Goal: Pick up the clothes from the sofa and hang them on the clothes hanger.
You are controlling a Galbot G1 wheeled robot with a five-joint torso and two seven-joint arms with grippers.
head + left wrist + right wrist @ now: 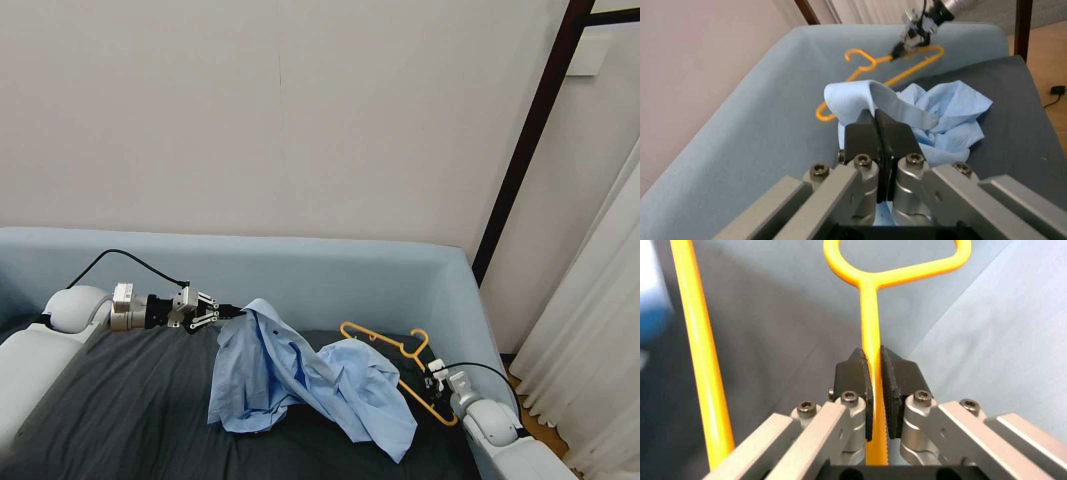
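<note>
Left gripper [216, 316] pinched shut on the collar of a light blue shirt [300, 380], shirt draped mid-seat on the sofa [120, 400], right gripper [875, 355] clamped on an orange hanger [869, 315] near the seat's right edge.

Illumination in the head view is soft, diffuse and even; the curtains [600, 330] at the right edge are brightest. The shirt [300, 380] casts a faint shadow on the dark sofa seat [110, 400]. The hanger [869, 315] shows mild sheen in the right wrist view.
</note>
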